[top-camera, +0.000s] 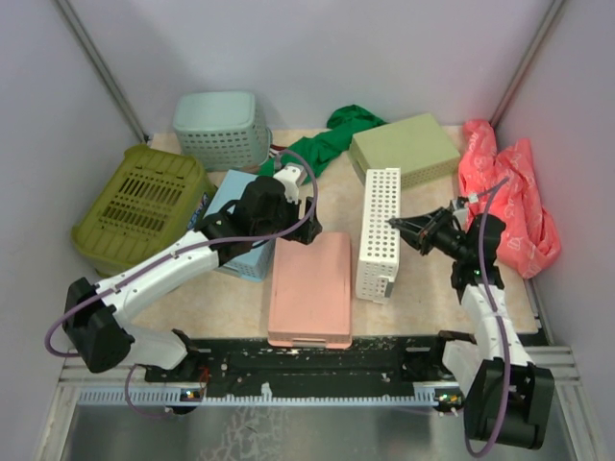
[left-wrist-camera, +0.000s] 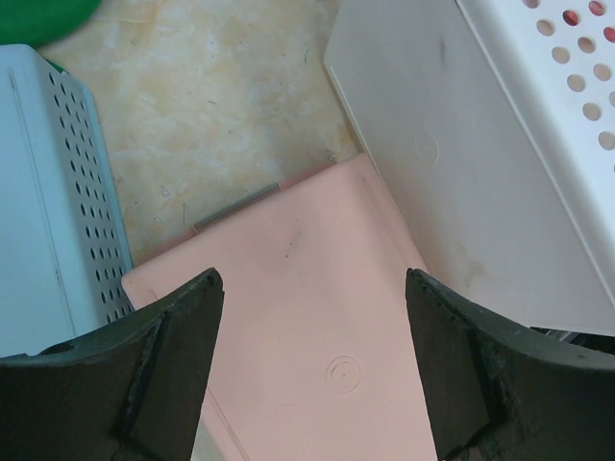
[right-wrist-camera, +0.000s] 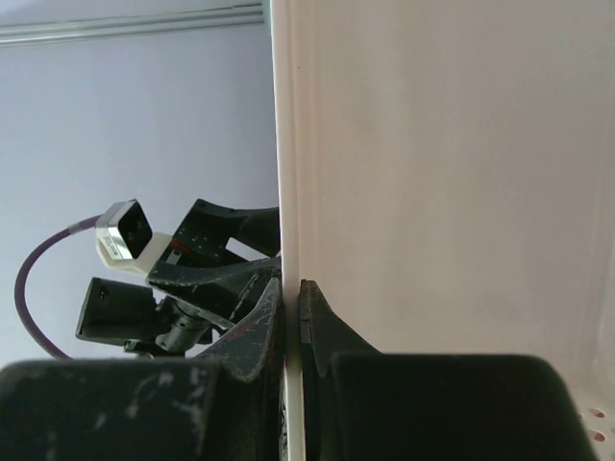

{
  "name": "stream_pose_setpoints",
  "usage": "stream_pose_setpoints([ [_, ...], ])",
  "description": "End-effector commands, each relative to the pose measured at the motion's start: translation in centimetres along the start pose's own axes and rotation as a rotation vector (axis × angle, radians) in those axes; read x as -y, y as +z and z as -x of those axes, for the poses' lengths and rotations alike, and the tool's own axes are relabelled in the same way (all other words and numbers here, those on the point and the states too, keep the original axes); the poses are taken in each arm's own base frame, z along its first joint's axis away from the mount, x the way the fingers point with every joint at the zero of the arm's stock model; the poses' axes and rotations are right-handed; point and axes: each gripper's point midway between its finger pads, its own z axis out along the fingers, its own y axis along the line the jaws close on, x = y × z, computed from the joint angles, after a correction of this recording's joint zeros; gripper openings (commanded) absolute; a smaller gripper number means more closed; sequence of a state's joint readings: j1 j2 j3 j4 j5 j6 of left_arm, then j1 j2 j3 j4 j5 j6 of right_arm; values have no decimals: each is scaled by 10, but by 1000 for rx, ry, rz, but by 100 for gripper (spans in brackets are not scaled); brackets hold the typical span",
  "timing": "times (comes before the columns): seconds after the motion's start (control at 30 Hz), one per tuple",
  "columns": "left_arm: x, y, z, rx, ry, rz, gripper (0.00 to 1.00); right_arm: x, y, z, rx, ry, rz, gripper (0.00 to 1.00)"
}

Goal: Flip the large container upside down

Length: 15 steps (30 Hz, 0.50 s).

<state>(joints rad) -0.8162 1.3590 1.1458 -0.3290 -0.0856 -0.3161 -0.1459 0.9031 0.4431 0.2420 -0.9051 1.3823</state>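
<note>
An olive-green slotted basket (top-camera: 139, 204) sits at the far left by the wall, untouched by either gripper. My left gripper (top-camera: 306, 229) is open and empty, hovering over the far end of a pink tray (top-camera: 309, 288); in the left wrist view its jaws (left-wrist-camera: 312, 370) stand wide apart above the pink tray (left-wrist-camera: 307, 317). My right gripper (top-camera: 396, 226) is shut on the wall of the large container, a white perforated basket (top-camera: 380, 235) that stands on its side; the right wrist view shows its fingertips (right-wrist-camera: 291, 298) pinching that thin white wall (right-wrist-camera: 432, 173).
A light-blue perforated basket (top-camera: 235, 230) lies under my left arm. A teal grid-holed basket (top-camera: 221, 125) stands at the back, with a green cloth (top-camera: 332, 139) and a pale green container (top-camera: 404, 149) beside it. A red plastic bag (top-camera: 509, 197) lies at right.
</note>
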Motion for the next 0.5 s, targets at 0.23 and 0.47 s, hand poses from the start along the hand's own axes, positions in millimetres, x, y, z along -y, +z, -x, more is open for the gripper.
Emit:
stream_pose_setpoints([
  [0.23,7,1,15,36,2,-27,82,37,-27,13,22,-7,-80,0],
  [0.47,8,2,16,34,4,-31,82,70,-41,22,83,-28,-230,10],
])
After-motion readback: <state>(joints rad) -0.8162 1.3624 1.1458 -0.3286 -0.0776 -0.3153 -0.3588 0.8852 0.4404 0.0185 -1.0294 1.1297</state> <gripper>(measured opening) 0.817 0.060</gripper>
